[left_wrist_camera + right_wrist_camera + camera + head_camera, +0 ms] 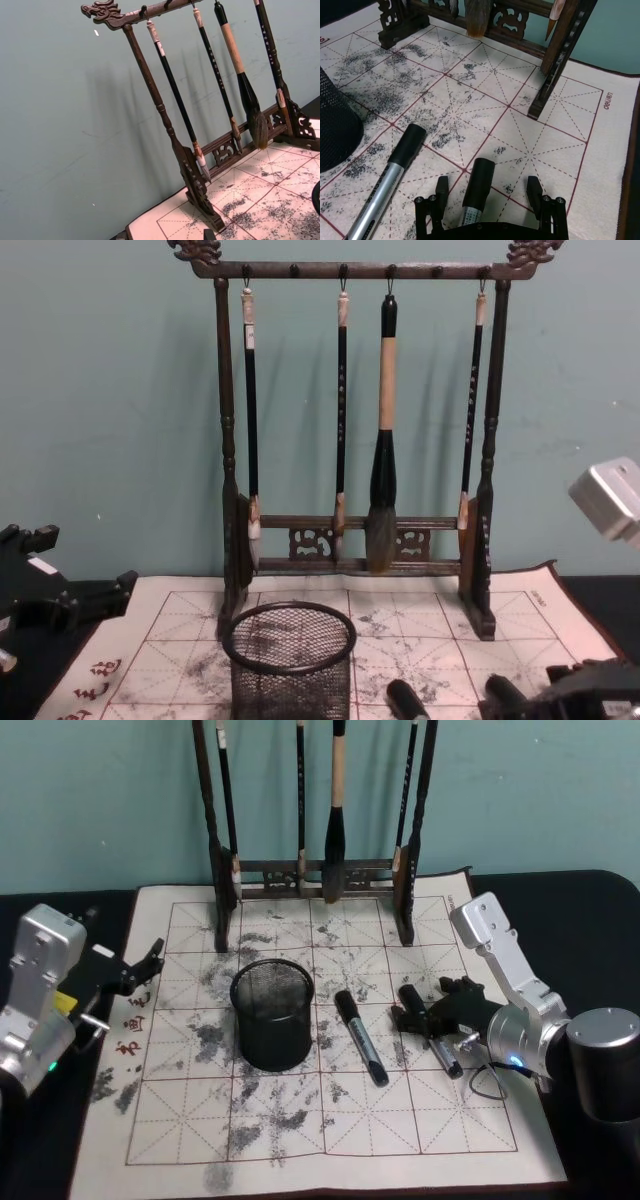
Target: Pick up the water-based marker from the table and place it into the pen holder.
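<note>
The black mesh pen holder [272,1012] [290,665] stands upright on the ink-stained practice mat, and its wall [335,130] also shows in the right wrist view. Two black-capped, silver-bodied markers lie to its right. My right gripper [432,1020] [487,190] is open and low over the mat, its fingers [441,189] straddling the right-hand water-based marker [428,1028] [479,182] without closing on it. The other marker [360,1036] [395,167] lies free between that one and the holder. My left gripper [143,970] [70,602] hovers open at the mat's left edge.
A tall dark wooden rack [318,870] [360,440] [200,125] with several hanging calligraphy brushes stands at the back of the mat, its right foot [547,90] a little beyond my right gripper. The gridded mat [320,1120] lies on a black table.
</note>
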